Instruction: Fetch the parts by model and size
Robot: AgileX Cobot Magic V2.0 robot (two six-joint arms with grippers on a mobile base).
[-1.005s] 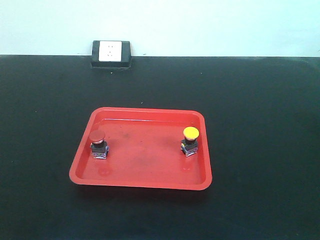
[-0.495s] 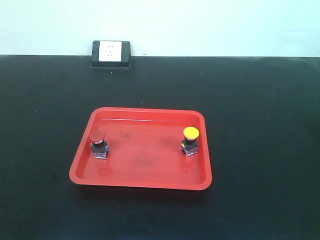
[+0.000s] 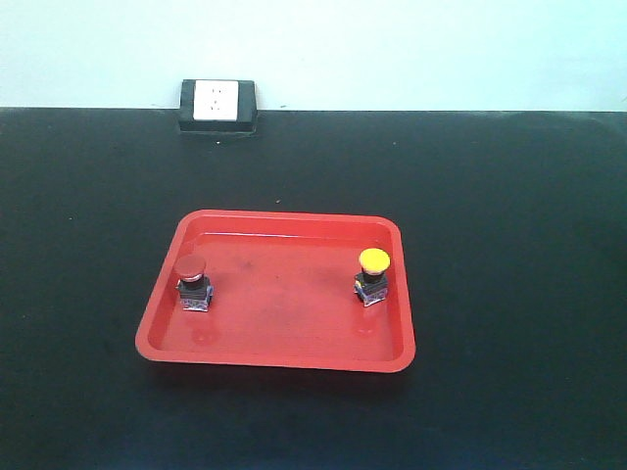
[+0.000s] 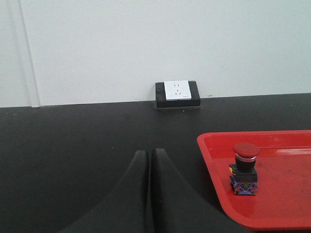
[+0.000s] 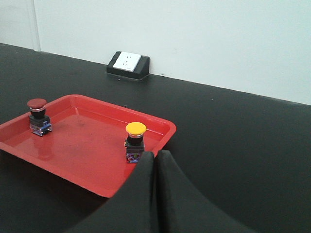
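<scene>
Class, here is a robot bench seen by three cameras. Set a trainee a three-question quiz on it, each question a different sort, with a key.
1. True or false: the red-capped switch and the yellow-capped switch touch.
2. What do both stand in? A) red tray B) black box C) bare table
3. Fill in: the left gripper and right gripper are both ____.

Key: 1 false; 2 A; 3 shut
</scene>
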